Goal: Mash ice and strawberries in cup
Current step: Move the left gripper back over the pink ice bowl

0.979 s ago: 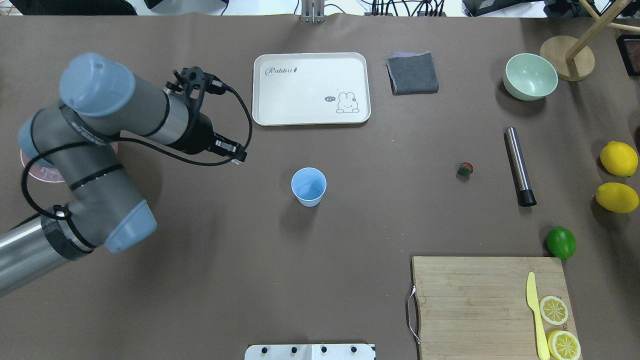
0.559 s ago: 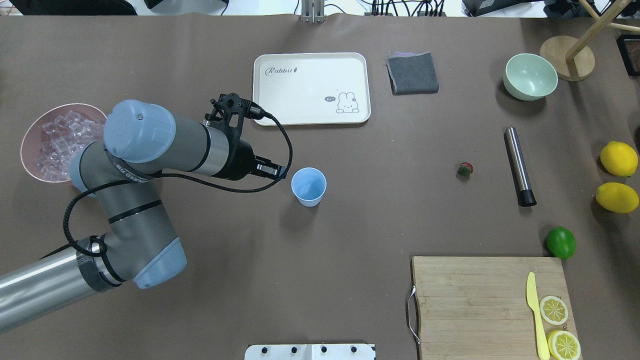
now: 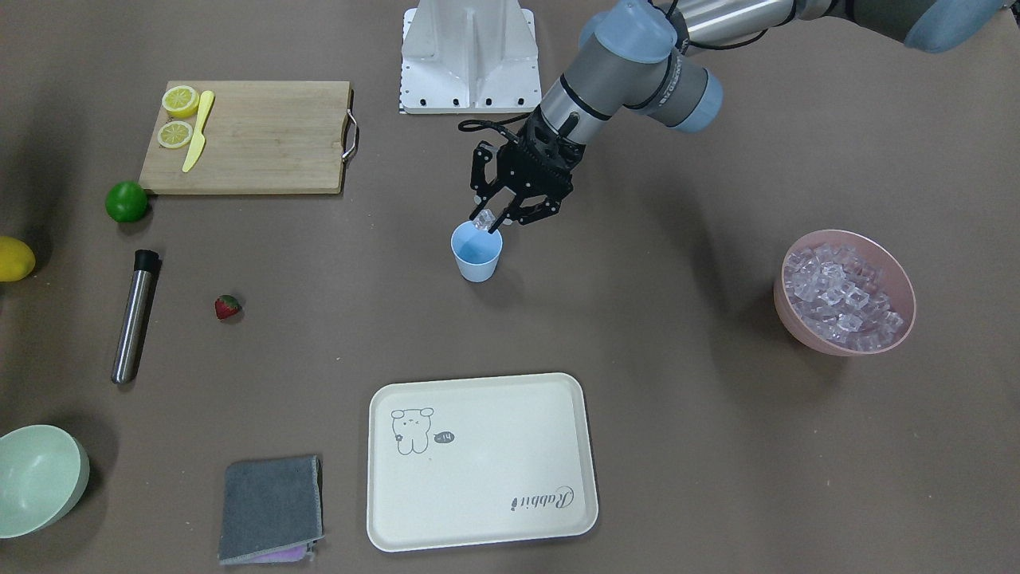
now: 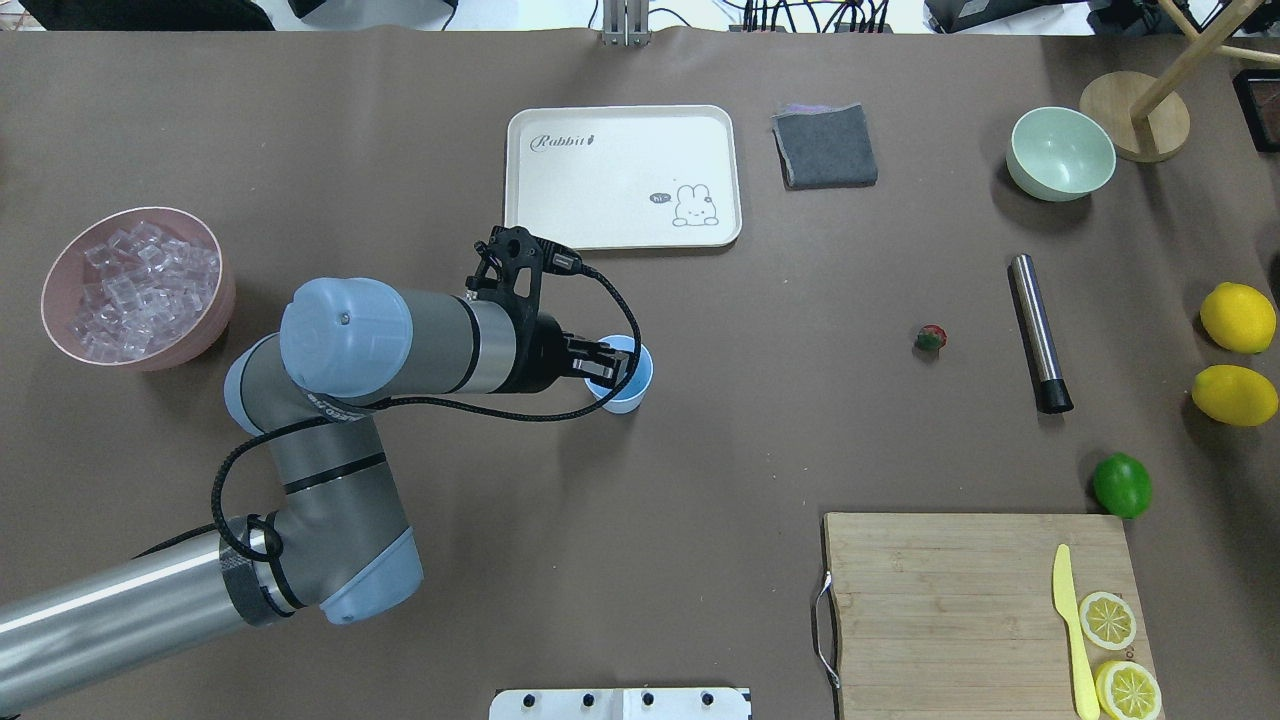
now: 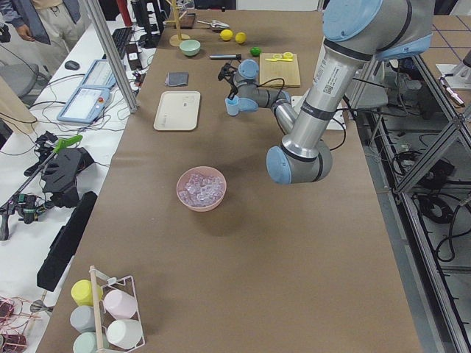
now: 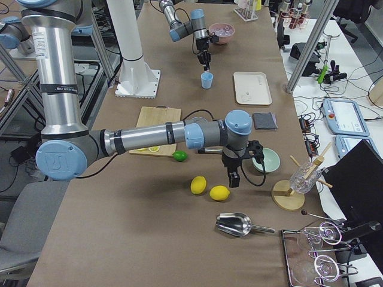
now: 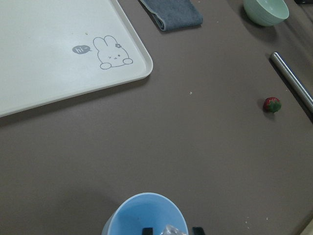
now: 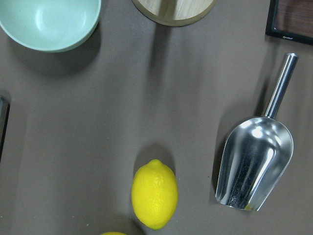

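The light blue cup stands mid-table; it also shows in the front view and the left wrist view. My left gripper hangs just over the cup's rim, shut on one clear ice cube, which also shows between the fingertips in the left wrist view. More ice fills the pink bowl at the far left. The small red strawberry lies on the table well to the cup's right. My right gripper shows only in the exterior right view, above the lemons; I cannot tell its state.
A steel muddler lies right of the strawberry. A cream tray, grey cloth and pale green bowl sit at the back. A lime, two lemons and a cutting board are at the right. A metal scoop lies near the right wrist.
My left arm has swung right from over the pink bowl to the blue cup, carrying the ice cube. The pink bowl is now uncovered. Nothing else moved.
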You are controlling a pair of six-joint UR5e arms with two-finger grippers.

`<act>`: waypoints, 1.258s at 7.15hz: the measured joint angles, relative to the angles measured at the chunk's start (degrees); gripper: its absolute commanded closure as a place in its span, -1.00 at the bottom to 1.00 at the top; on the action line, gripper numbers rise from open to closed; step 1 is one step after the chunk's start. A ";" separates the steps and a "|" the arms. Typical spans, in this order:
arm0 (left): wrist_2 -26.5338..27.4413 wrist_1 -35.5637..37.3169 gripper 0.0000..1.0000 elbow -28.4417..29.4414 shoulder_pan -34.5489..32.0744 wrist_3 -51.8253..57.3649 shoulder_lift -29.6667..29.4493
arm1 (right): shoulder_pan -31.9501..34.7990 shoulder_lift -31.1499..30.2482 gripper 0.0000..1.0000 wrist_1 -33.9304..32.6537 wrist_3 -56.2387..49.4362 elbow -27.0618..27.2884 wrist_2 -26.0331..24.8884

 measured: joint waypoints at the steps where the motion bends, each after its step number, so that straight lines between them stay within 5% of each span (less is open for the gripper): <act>1: 0.55 -1.59 -0.53 1.11 0.50 -0.04 -0.05 | 0.00 0.04 -1.00 0.00 0.00 -0.03 0.00; 2: 0.71 -2.23 -0.94 1.44 0.68 -0.06 -0.11 | 0.00 0.06 -1.00 -0.01 0.00 -0.04 0.00; 6: -2.81 -1.53 -0.95 0.41 -2.64 0.55 -0.07 | 0.00 0.15 -1.00 -0.02 0.01 -0.12 0.00; 9: -19.73 5.21 -0.95 -1.34 -14.59 5.65 2.04 | 0.00 0.00 -1.00 -0.13 0.03 -0.04 0.34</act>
